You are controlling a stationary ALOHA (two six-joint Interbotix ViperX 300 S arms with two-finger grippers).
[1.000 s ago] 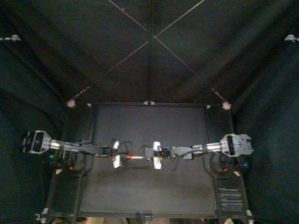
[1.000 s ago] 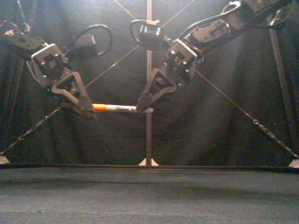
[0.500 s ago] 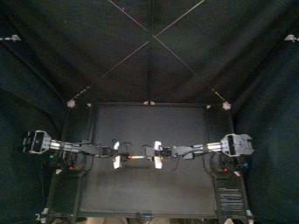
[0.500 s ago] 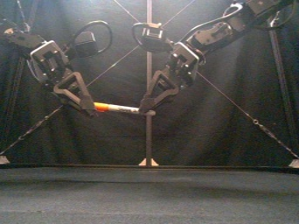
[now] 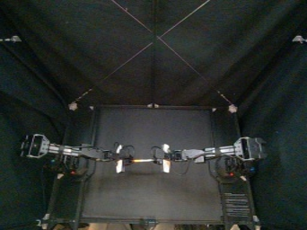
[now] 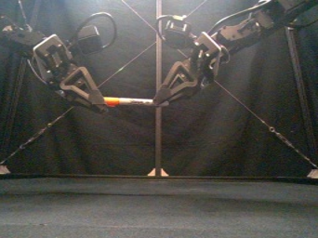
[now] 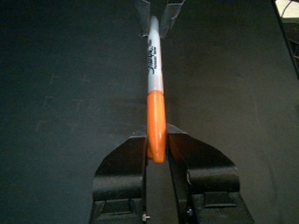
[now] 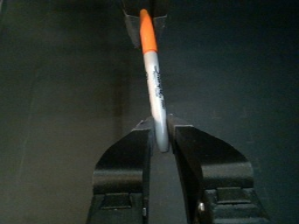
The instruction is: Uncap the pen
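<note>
A marker pen [image 6: 137, 100] with an orange cap [image 6: 117, 100] and a pale barrel hangs level in the air above the table, held at both ends. My left gripper [image 6: 102, 102] is shut on the orange cap [image 7: 156, 122]. My right gripper [image 6: 159, 100] is shut on the pale barrel [image 8: 152, 83]. From above, the pen [image 5: 140, 163] bridges the left gripper [image 5: 121, 163] and the right gripper [image 5: 161, 163]. The cap sits joined to the barrel. In each wrist view the other gripper closes the pen's far end: the right gripper [image 7: 159, 13], the left gripper [image 8: 142, 10].
The black table [image 5: 144, 130] lies below the pen, with black curtains at the back and sides. Both arms meet near the table's middle, toward the front half.
Both grippers have lifted the pen higher. The grip at each end is unchanged and the cap still sits on the barrel.
</note>
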